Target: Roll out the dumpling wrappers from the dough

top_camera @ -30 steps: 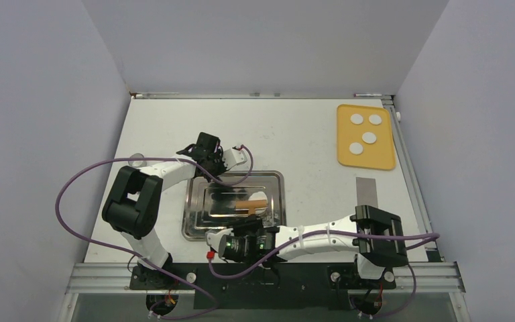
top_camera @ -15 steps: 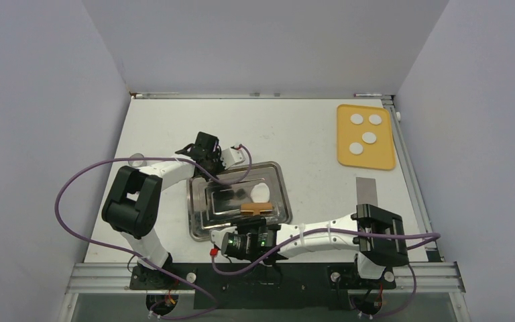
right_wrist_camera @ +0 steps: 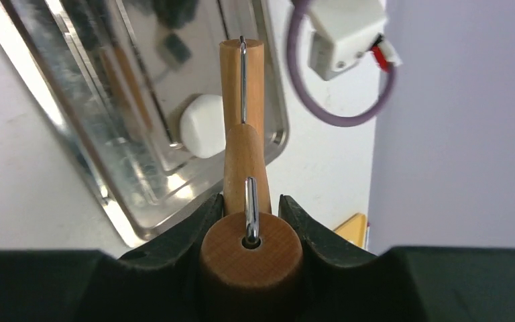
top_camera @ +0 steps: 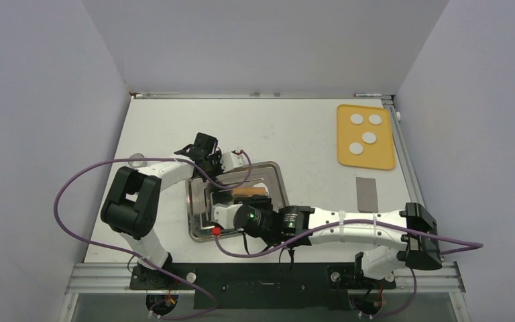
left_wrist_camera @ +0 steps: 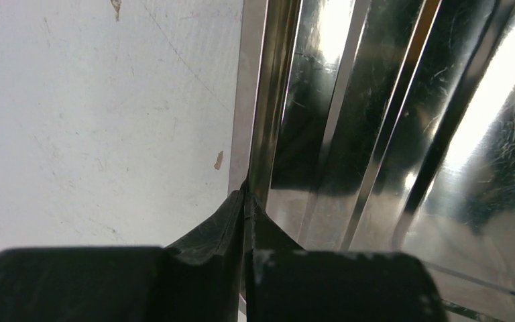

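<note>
A metal tray [top_camera: 199, 221] lies at the table's middle. My left gripper [top_camera: 208, 155] is shut on its far-left rim; the left wrist view shows the fingertips [left_wrist_camera: 245, 201] pinched on the rim of the tray [left_wrist_camera: 349, 134]. My right gripper [top_camera: 222, 215] is shut on the wooden rolling pin's handle [right_wrist_camera: 249, 201] and holds the roller [top_camera: 249, 192] over the tray. A small white dough lump [right_wrist_camera: 201, 134] lies in the tray [right_wrist_camera: 107, 154] just behind the roller [right_wrist_camera: 241, 80], to its right. Several dumpling wrappers [top_camera: 369, 137] lie on the yellow board.
The yellow board [top_camera: 375, 159] lies at the far right by the table's edge. A grey strip [top_camera: 367, 193] lies nearer, on the right. A small clear round piece [top_camera: 136, 159] sits left of the left arm. Purple cables loop over the left side and the tray.
My right arm has lifted the rolling pin higher over the tray. The tray has turned slightly. The left gripper stays on the rim.
</note>
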